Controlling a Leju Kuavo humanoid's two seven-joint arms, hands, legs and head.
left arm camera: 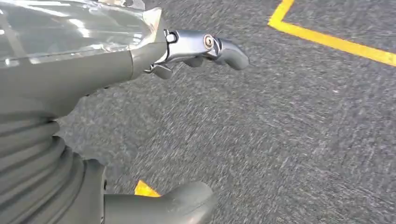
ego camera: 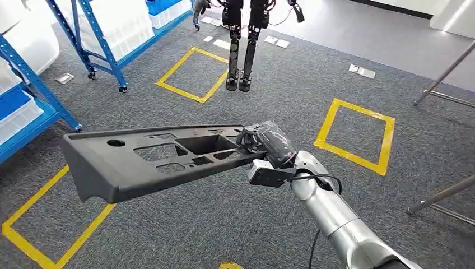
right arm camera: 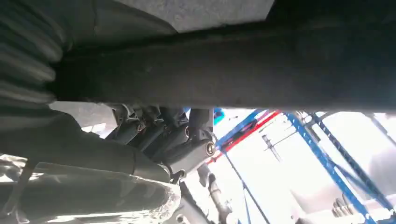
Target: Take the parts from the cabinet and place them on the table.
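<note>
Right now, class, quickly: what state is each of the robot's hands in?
Left hand: open, holding nothing, above the carpet.
Right hand: holding one end of the long black plastic part.

Grey carpet (ego camera: 269, 112), yellow tape squares (ego camera: 358, 137), blue racks (ego camera: 33, 84)

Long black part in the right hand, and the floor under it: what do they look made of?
Black part: looks like moulded plastic, matte dark grey, with formed cutouts and thin walls; painted metal can't be ruled out. Right hand grips one end. Floor: short-pile grey carpet by its speckled, fibrous texture, marked with glossy yellow tape squares.
</note>
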